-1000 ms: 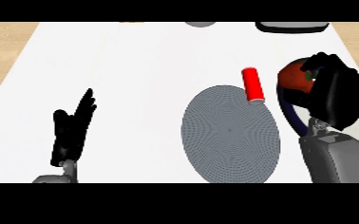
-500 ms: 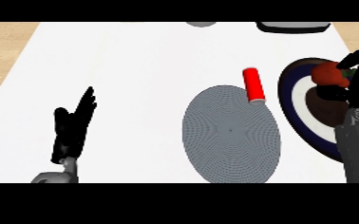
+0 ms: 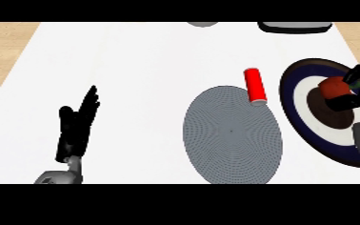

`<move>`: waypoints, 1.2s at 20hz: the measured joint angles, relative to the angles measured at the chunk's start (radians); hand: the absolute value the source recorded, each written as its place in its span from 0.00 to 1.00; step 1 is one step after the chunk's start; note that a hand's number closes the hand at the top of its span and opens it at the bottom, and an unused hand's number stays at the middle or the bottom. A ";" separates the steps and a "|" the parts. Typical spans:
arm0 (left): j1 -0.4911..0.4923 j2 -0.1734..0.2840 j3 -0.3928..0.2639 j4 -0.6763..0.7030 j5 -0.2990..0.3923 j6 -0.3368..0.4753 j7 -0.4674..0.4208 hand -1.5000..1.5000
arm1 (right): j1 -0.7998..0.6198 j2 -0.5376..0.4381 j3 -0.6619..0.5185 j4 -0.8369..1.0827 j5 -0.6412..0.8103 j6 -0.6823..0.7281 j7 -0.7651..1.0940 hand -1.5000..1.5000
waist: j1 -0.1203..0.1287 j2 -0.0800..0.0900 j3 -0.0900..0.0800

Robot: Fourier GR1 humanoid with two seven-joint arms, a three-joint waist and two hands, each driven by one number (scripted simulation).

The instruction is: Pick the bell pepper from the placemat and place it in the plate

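Observation:
The red-orange bell pepper [image 3: 331, 87] is over the brown middle of the dark blue plate [image 3: 301, 106], which has a white ring and lies at the right edge. My right hand [image 3: 351, 77] shows only as black fingers at the right border, curled round the pepper from above and below. I cannot tell whether the pepper touches the plate. The grey oval placemat [image 3: 232, 134] lies left of the plate with only the end of a red cylinder on its upper right rim. My left hand [image 3: 76, 125] rests open at the lower left, fingers up.
A red cylinder [image 3: 256, 86] lies across the placemat's upper right rim, close to the plate. At the counter's far edge sit a grey rounded object [image 3: 202, 24] and a dark container [image 3: 295, 27]. The wooden floor shows beyond the counter's left side.
My right hand has carried the pepper to the right and slightly down, from the plate's upper rim to its middle, uncovering most of the plate. The left hand has not moved.

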 measured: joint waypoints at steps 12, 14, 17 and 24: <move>0.021 -0.003 0.015 -0.002 0.000 -0.007 -0.004 0.50 | -0.003 -0.011 -0.093 0.080 -0.254 0.029 -0.339 0.00 | -0.012 -0.005 0.001; 0.036 -0.003 0.015 -0.006 0.002 -0.009 -0.012 0.50 | -0.010 0.011 -0.145 0.043 -0.345 0.019 -0.397 0.00 | -0.017 -0.008 0.001; 0.034 0.002 0.022 -0.002 0.003 -0.010 -0.012 0.50 | 0.003 0.034 -0.222 -0.005 -0.482 0.033 -0.465 0.00 | -0.023 -0.008 0.001; 0.015 -0.009 0.015 -0.006 -0.009 -0.011 -0.002 0.50 | 0.108 0.040 -0.323 -0.057 -0.705 0.137 -0.577 0.00 | -0.015 -0.005 0.000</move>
